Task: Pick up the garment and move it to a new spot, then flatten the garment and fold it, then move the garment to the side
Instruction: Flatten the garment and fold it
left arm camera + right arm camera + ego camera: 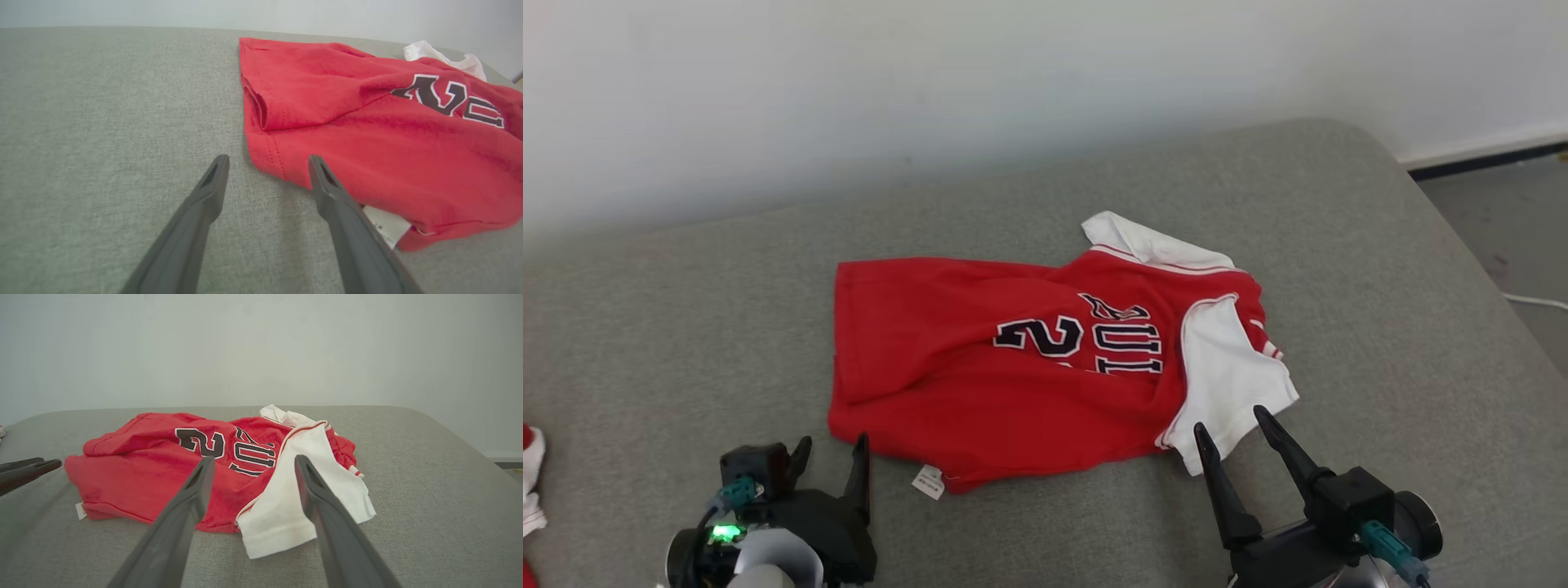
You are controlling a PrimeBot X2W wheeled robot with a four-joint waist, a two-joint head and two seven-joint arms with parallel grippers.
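A red jersey (980, 384) with white sleeves and dark lettering lies rumpled on the grey cushion (645, 343), hem to the left, collar to the right. Its near white sleeve (1225, 376) spreads toward the front. My left gripper (832, 453) stands open at the jersey's near left hem corner (269, 159), holding nothing. Just short of the white sleeve (282, 514), my right gripper (1229, 425) is open too and empty. A white care tag (929, 481) sticks out from the front hem. The left gripper's fingers (28, 469) show at the right wrist view's left edge.
A pale wall (931, 82) rises behind the cushion. The cushion's right edge drops to a grey floor (1511, 237) with a white cable (1535, 300). A red and white cloth (531, 482) peeks in at the far left edge.
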